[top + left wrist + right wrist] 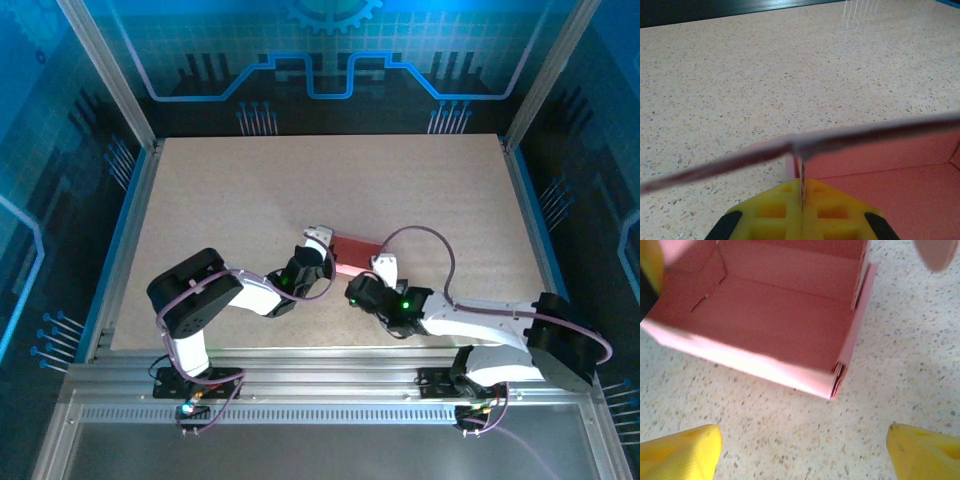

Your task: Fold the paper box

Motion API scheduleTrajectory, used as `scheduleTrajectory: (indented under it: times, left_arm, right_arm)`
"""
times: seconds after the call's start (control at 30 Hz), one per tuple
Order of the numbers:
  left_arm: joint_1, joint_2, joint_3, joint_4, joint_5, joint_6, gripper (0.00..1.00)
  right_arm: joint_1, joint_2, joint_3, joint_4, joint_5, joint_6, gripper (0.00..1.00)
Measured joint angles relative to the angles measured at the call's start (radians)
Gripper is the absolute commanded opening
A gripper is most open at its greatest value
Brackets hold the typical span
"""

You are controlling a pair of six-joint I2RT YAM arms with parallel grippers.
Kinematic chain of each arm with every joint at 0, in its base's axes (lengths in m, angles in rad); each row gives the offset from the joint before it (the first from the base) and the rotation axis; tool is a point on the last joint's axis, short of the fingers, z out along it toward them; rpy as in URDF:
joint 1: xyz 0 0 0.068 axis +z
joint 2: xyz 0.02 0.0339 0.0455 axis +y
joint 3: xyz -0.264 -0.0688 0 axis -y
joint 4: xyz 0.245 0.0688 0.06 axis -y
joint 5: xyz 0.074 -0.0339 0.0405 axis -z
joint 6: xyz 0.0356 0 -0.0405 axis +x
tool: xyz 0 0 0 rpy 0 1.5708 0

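Pinches the left tool (802, 192) shut on an upright end wall of the paper box (880, 175), with only the thin pink card between its yellow pads. Reads as an anchor grip, keeping that wall standing and the box from sliding. Finds just beyond the grip a blurred flap edge (865, 135) crossing the left wrist view from 8 o'clock to 3 o'clock, too close to the lens to tell whether folded or loose. Holds the right tool (802, 452) spread wide with nothing between its pads, low over bare speckled worktop (900, 390) at 6 o'clock of the box's near corner and clear of it. Probably stands open to be free for a fresh approach to a wall or flap. Puts, from above, the left tool at the box's 9 o'clock end and the right tool at about 5 o'clock of it, close by. Places the box just off the worktop's centre toward 4 o'clock, already a shallow open tray with walls raised and the inside exposed. Judges the folding well along but unfinished: doubled layers at the near corner fanned apart instead of tucked flat, top not closed.
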Motion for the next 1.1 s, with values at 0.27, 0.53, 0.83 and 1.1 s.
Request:
scheduleTrajectory:
  times: [0.27, 0.53, 0.83, 1.1]
  left_arm:
    - [0.000, 0.000, 0.000, 0.000, 0.000, 0.000, 0.00]
    - [0.000, 0.000, 0.000, 0.001, 0.000, 0.004, 0.00]
    - [0.000, 0.000, 0.000, 0.001, 0.000, 0.016, 0.00]
    - [0.000, 0.006, 0.000, 0.013, 0.000, 0.016, 0.04]
  right_arm:
    - [0.069, -0.185, -0.053, -0.042, 0.035, -0.018, 0.89]
    - [-0.077, -0.433, -0.103, -0.107, 0.035, -0.135, 0.89]
    - [-0.456, -0.476, -0.103, -0.084, -0.153, -0.317, 0.89]
    - [-0.740, -0.220, 0.050, -0.009, -0.481, -0.317, 0.90]
